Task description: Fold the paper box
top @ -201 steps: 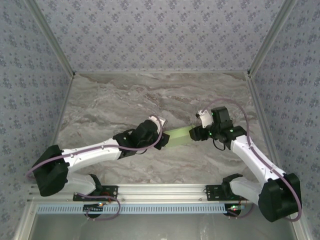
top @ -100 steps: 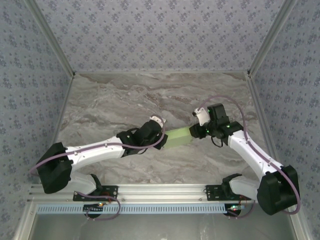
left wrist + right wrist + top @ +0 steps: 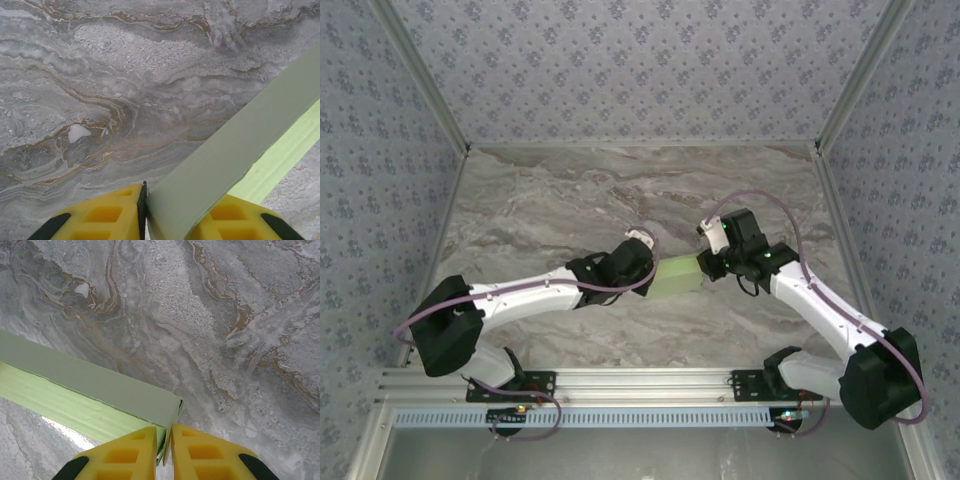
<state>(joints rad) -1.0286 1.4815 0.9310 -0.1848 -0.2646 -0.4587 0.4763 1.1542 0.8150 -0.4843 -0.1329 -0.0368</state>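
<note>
The paper box [image 3: 678, 275] sits just off the middle of the marble table [image 3: 550, 200], toward 4 o'clock. It is a long, slim piece of pale green card, with its length running from about 8 o'clock to 2 o'clock. The card is thin and matte. From the right wrist it [image 3: 90, 385] shows a duller grey-green outer panel folded over a brighter lime face, with a crisp crease and a squared corner.

The left gripper [image 3: 656, 268] meets the box at its 9 o'clock end. From the left wrist, the moulded yellow fingers [image 3: 100, 220] stand a narrow way apart with a broad, slightly curved panel of the box [image 3: 230, 150] filling the gap. The panel's edge sits against the dark pad of the finger at 7 o'clock, so this end looks gripped.

The right gripper [image 3: 706, 266] has the 3 o'clock end. From its wrist, the right gripper [image 3: 165, 452] has its ribbed yellow fingers [image 3: 210, 457] almost together, pinching a thin edge of card just below the corner.

The tabletop is polished grey stone, veined in brown and white swirls. The walls [image 3: 640, 70] carry a small repeating floral print. A ribbed aluminium rail [image 3: 640, 380] runs along the 6 o'clock edge, and mauve cables [image 3: 760, 197] loop over the glossy white and black arms.
</note>
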